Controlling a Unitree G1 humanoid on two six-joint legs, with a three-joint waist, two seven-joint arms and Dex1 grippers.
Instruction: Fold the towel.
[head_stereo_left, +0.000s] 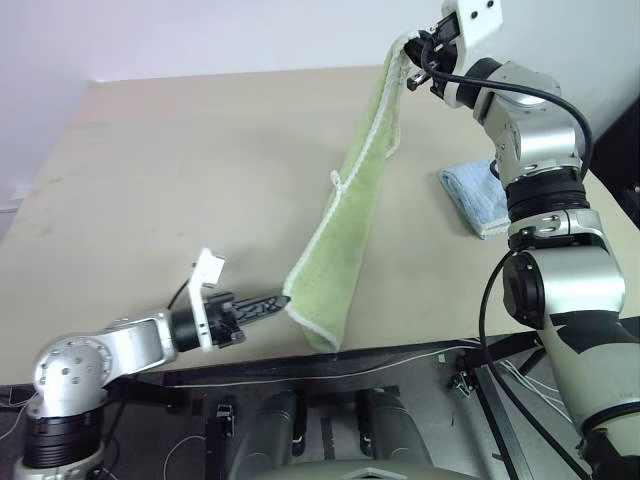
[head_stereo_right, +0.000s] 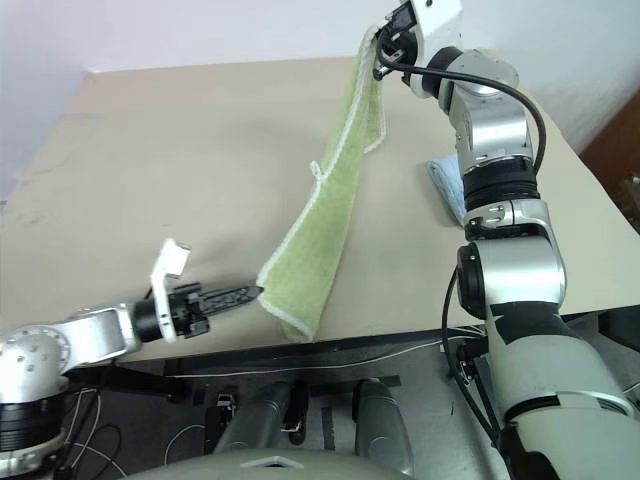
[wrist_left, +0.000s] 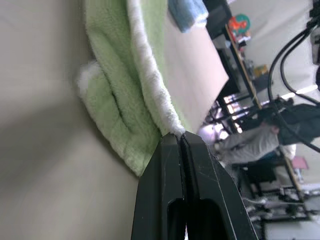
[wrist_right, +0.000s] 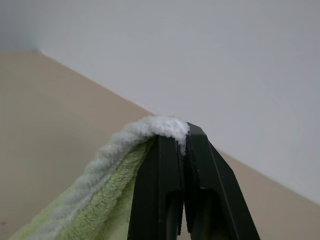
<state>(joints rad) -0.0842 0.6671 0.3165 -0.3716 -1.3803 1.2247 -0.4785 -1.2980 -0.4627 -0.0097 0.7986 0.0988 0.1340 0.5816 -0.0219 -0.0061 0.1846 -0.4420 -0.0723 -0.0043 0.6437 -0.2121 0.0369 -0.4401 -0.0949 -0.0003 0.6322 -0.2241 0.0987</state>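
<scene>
While one bench (head_stereo_left: 150, 180) spans the scene, we see one towel (head_stereo_left: 350, 200) hanging over it, one blue cloth (head_stereo_left: 478, 197) lying flat, and two pincers: right pincer (head_stereo_left: 418, 60) clenched on its top edge, left pincer (head_stereo_left: 283, 300) clenched on its lower edge.
</scene>
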